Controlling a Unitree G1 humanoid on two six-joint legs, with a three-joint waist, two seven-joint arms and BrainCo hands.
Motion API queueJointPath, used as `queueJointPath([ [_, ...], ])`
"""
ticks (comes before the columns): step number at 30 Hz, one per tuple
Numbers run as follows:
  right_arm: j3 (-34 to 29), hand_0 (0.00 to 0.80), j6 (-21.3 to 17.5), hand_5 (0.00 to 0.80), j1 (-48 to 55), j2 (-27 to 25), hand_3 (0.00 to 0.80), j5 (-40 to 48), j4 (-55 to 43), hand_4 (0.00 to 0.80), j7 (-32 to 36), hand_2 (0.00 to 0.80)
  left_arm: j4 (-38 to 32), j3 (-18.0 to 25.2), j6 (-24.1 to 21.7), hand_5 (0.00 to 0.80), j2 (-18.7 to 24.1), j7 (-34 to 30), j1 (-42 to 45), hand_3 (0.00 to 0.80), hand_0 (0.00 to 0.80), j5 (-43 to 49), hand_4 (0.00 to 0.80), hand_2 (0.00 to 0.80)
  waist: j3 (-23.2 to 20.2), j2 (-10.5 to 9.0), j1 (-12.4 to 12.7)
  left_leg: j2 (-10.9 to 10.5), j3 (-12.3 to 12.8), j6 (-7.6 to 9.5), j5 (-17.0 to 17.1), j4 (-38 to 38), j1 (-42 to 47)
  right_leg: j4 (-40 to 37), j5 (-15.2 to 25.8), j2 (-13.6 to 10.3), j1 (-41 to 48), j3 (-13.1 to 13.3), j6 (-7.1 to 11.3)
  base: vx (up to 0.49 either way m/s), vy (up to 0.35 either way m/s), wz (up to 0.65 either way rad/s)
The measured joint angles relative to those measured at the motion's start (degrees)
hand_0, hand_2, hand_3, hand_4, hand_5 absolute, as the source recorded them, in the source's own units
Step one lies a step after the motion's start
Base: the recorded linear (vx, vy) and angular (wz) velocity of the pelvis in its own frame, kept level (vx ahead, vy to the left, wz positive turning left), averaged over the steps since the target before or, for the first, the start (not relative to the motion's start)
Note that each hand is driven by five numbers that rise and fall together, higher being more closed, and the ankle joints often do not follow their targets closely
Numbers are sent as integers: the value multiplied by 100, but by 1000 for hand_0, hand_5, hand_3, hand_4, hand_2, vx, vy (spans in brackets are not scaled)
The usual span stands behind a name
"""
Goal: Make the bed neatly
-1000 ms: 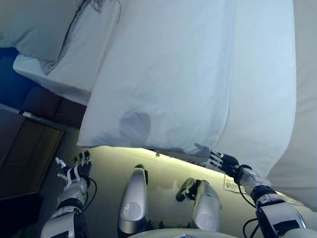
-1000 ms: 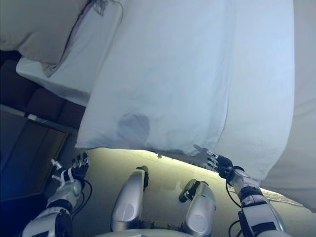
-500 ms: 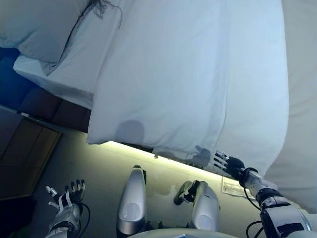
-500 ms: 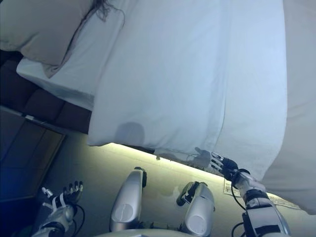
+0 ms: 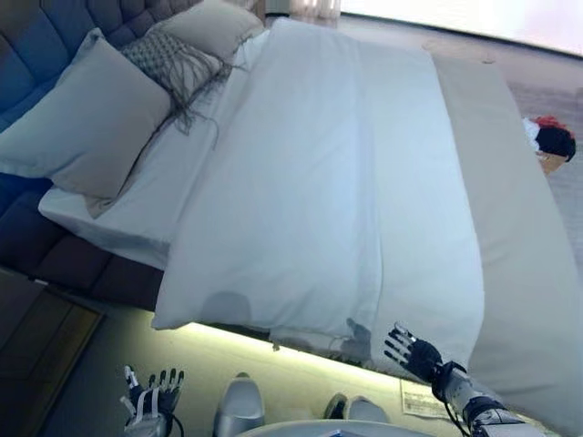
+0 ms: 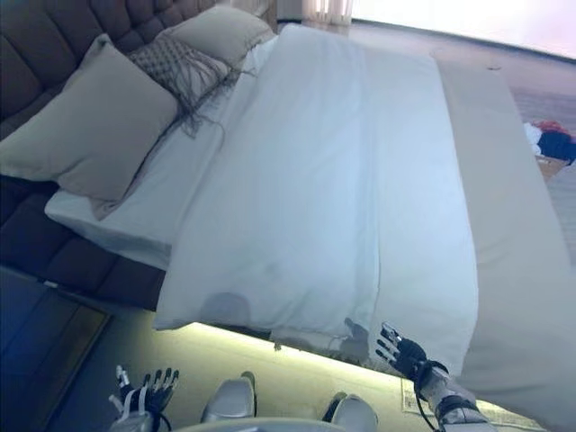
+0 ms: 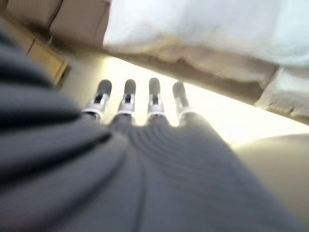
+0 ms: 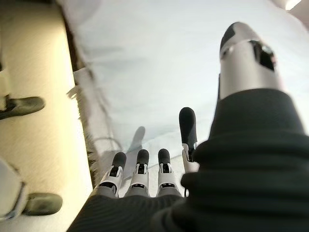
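Observation:
A white duvet (image 5: 337,182) lies smooth over the bed, its near edge hanging over the bed's side. A beige runner (image 5: 510,228) covers the foot end at the right. Two beige pillows (image 5: 86,127) and a fringed grey cushion (image 5: 173,64) lean on the tufted headboard (image 5: 36,36) at the left. My right hand (image 5: 412,353) is open, fingers straight, just above the duvet's hanging edge (image 8: 91,125), holding nothing. Low at the left over the floor, my left hand (image 5: 150,401) is open, apart from the bed.
A lit strip glows along the floor under the bed's side (image 5: 273,350). A dark wooden nightstand (image 5: 36,337) stands at the lower left. A small red and black object (image 5: 551,138) sits beyond the bed's far right side. A paper label (image 5: 419,399) lies on the floor.
The camera has tilted up, so the whole bed with pillows and headboard now shows. My left hand has moved a little at the same height. My right hand stays by the hanging edge.

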Motion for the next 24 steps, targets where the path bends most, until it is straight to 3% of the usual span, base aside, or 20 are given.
queueJointPath([
  [5,-31,0,-180,0,188,122,0,395,9,0,-2,0,-25,-531,-6,0,17,-39,-32,0,0,795,0,0,-322,109,-95,-99,86,15,251,-707,473,-985,477,212,493,4,96,89,-60,-7],
  [10,-103,0,-349,0,226,324,0,829,10,0,-118,0,-60,-983,-267,0,-28,-206,-37,0,0,1355,0,0,-391,98,-166,-172,157,55,292,-923,631,-1475,700,222,736,21,169,61,-59,-3],
  [16,-176,0,-561,0,294,869,0,1551,61,0,-221,0,-33,-1731,-750,0,-216,-342,-16,0,0,2263,0,0,-528,11,-188,-187,338,57,309,-1115,887,-1606,735,245,853,159,198,86,-71,-11],
  [21,-125,0,-589,0,320,987,0,1749,266,0,-290,0,75,-2534,-810,0,-252,-382,-30,0,0,3561,0,0,-567,31,-354,-204,466,56,308,-1217,1084,-1628,743,275,921,309,200,80,-42,-15],
  [24,19,0,-572,0,375,991,0,1751,343,0,-342,0,79,-2698,-787,0,-273,-511,-34,0,0,3849,0,0,-564,58,-453,-173,547,55,307,-1242,1163,-1636,750,292,933,401,193,46,-30,-16],
])
